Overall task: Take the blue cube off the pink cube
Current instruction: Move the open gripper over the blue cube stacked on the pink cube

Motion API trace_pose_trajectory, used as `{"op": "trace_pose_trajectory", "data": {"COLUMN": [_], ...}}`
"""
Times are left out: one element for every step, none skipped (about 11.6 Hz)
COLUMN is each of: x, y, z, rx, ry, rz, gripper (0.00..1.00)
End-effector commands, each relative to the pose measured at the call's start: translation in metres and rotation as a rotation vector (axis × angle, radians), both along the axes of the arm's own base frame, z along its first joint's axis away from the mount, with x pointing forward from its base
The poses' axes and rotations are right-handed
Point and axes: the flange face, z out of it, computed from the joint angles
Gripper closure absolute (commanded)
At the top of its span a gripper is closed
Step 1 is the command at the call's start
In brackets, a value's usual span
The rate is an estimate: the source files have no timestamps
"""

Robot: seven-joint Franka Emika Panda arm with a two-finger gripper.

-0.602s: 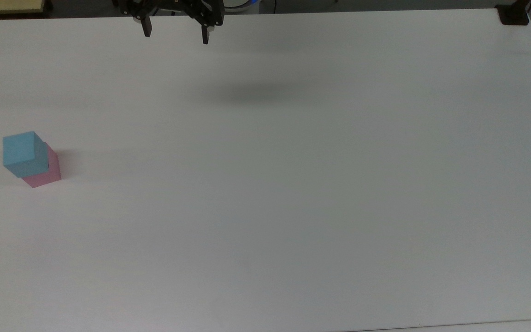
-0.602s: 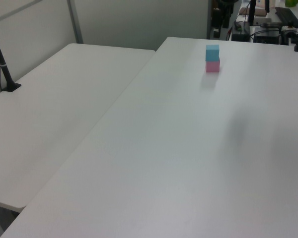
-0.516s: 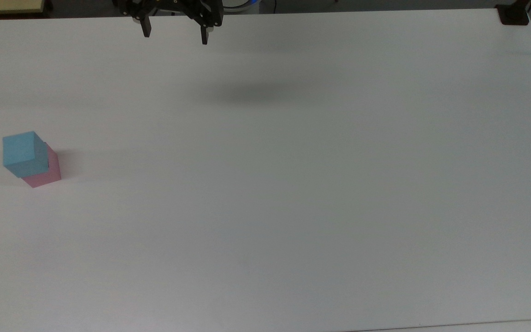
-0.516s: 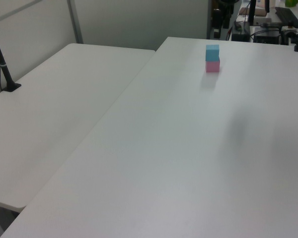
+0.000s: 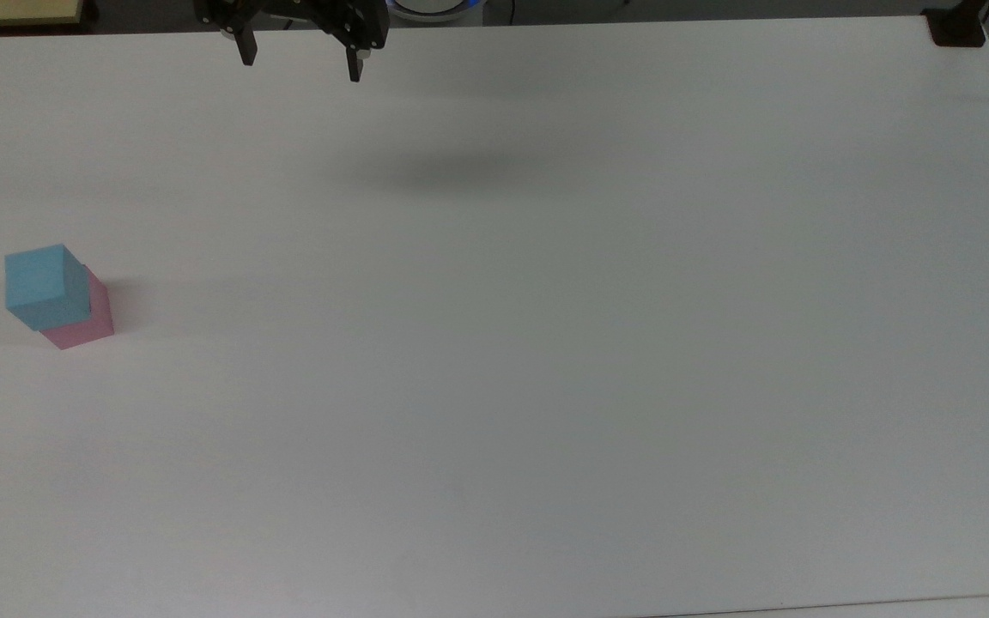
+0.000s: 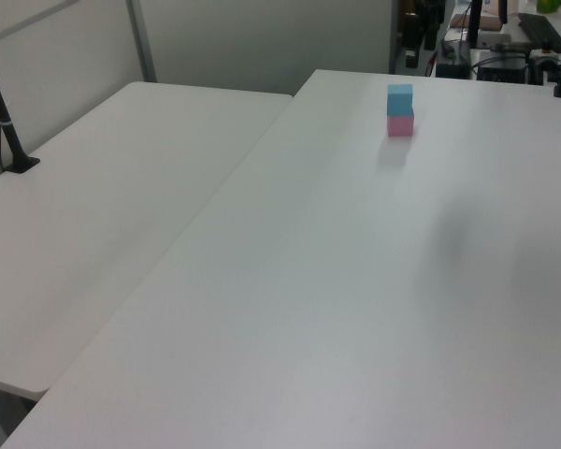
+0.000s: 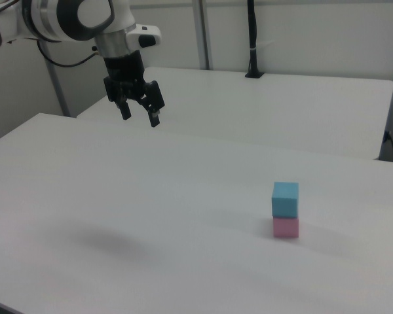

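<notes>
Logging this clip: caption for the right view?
Open pincer high above white table, far from blue cube stacked on pink cube.

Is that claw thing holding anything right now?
No. The gripper hangs in the air with its jaws open and nothing between them. The blue cube sits on the pink cube, far from it.

You see the blue cube (image 5: 38,279) stacked on the pink cube (image 5: 87,322), both on the table (image 5: 546,343), gripper (image 5: 299,67) well apart from the stack, toward the top view's upper edge.
</notes>
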Motion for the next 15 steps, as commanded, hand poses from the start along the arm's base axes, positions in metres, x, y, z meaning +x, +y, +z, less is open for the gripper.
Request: {"op": "trace_pose_trajectory", "data": {"x": [-0.006,-0.006,-0.006,-0.006,-0.005,-0.003,0.001,0.007,0.014,0.02,0.022,0.026,0.031,0.04,0.045], "y": [0.001,0.001,0.001,0.001,0.0,-0.008,-0.022,-0.041,-0.07,-0.098,-0.115,-0.145,-0.173,-0.196,-0.22], "z": [0.002,0.002,0.002,0.002,0.002,-0.001,-0.007,-0.011,-0.019,-0.028,-0.036,-0.051,-0.07,-0.084,-0.097], "rx": [0.001,0.001,0.001,0.001,0.0,-0.001,-0.004,-0.014,-0.025,-0.037,-0.042,-0.054,-0.076,-0.105,-0.131], "ry": [0.009,0.01,0.01,0.01,0.003,0.005,0.008,-0.009,-0.02,-0.031,-0.035,-0.047,-0.048,-0.062,-0.083], "rz": [0.02,0.018,0.018,0.02,0.029,0.063,0.097,0.123,0.148,0.173,0.186,0.198,0.224,0.252,0.251], "gripper": [0.0,0.0,0.0,0.0,0.0,0.0,0.0,0.0,0.0,0.0,0.0,0.0,0.0,0.0,0.0]}}
